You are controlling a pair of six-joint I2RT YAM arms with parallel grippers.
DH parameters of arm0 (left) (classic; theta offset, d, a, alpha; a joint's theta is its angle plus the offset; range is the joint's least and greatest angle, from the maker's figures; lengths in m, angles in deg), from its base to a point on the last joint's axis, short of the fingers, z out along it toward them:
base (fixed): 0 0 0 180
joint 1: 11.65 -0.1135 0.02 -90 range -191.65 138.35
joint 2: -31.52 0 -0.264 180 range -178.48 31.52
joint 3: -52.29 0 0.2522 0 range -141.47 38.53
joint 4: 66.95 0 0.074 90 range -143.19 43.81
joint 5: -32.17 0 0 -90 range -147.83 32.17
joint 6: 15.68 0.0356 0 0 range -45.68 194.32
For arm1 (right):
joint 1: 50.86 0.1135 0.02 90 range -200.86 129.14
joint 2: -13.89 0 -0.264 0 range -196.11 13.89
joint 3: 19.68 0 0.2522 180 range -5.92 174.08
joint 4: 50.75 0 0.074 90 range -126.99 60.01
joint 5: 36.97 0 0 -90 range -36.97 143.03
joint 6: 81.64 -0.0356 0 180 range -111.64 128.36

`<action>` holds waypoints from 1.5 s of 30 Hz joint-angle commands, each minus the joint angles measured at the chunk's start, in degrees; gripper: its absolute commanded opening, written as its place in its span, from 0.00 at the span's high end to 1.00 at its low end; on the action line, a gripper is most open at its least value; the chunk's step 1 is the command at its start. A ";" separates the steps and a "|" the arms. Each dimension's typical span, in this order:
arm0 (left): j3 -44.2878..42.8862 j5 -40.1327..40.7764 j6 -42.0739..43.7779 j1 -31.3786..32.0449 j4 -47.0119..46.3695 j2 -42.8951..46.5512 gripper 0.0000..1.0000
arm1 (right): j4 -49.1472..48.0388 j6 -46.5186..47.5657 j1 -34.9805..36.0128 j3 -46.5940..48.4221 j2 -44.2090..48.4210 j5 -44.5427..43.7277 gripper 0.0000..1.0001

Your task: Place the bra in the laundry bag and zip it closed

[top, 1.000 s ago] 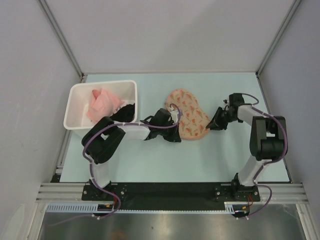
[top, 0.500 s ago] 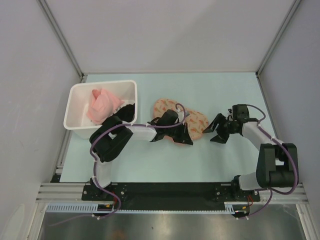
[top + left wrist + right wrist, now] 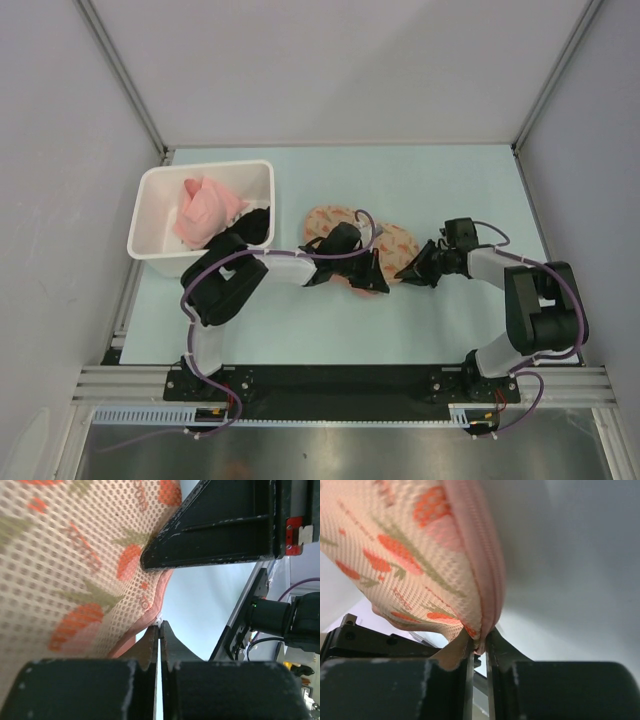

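The laundry bag point(image 3: 325, 217), cream-peach mesh with orange print, is partly lifted at mid-table between both arms. My left gripper point(image 3: 372, 278) is at its near edge, shut on a small white zipper pull that shows at the fingertips of the left gripper point(image 3: 160, 625), with the bag's mesh point(image 3: 65, 570) just to the left. My right gripper point(image 3: 407, 270) meets the bag's right end. In the right wrist view, the right gripper point(image 3: 480, 641) pinches the pink zipper rim of the bag point(image 3: 410, 555). The bra is hidden.
A white plastic bin point(image 3: 150, 190) stands at the back left and holds a pink cloth point(image 3: 205, 208) and a black garment point(image 3: 255, 222). Grey walls and metal frame posts close in the table on three sides.
The bag has swung from pointing away from me to stretching left-right. My left gripper moved right and nearer with it. The right gripper opened, moved level toward the bag's right end and closed on the rim.
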 commanded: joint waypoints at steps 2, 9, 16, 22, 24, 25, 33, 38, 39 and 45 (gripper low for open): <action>0.91 -0.89 3.94 -1.52 3.34 3.19 1.00 | 0.87 3.78 -3.88 1.93 -1.92 -1.89 0.93; 7.24 3.41 15.89 -10.39 13.08 10.13 1.00 | 6.86 13.09 -12.76 3.16 -2.28 -0.30 1.00; 8.65 7.54 25.47 -15.76 21.62 15.14 1.00 | 13.44 17.58 -14.52 10.36 -5.70 -5.31 1.00; 8.47 3.87 25.84 -16.29 22.07 16.12 1.00 | 14.94 19.07 -14.17 18.62 -9.92 -7.07 0.98; 8.65 2.10 23.91 -16.21 20.40 15.41 1.00 | 17.05 19.69 -14.00 21.25 -11.41 -6.72 0.81; 8.65 1.75 23.20 -15.68 19.87 15.24 1.00 | 17.41 20.04 -13.91 22.83 -11.42 -5.76 0.76; 5.40 -1.24 12.13 -9.28 10.29 12.17 1.00 | 22.77 17.76 -9.96 21.36 0.34 -5.04 0.38; 0.83 -2.47 10.28 -4.35 9.67 7.95 1.00 | 21.74 14.10 -4.07 16.64 7.38 -2.79 0.37; 0.30 -3.26 10.02 -3.04 9.59 7.42 1.00 | 20.07 12.24 -2.41 15.04 8.09 -1.29 0.37; -3.21 -3.70 8.17 0.67 9.24 5.92 1.00 | 1.87 -2.27 2.96 1.06 11.44 2.60 0.41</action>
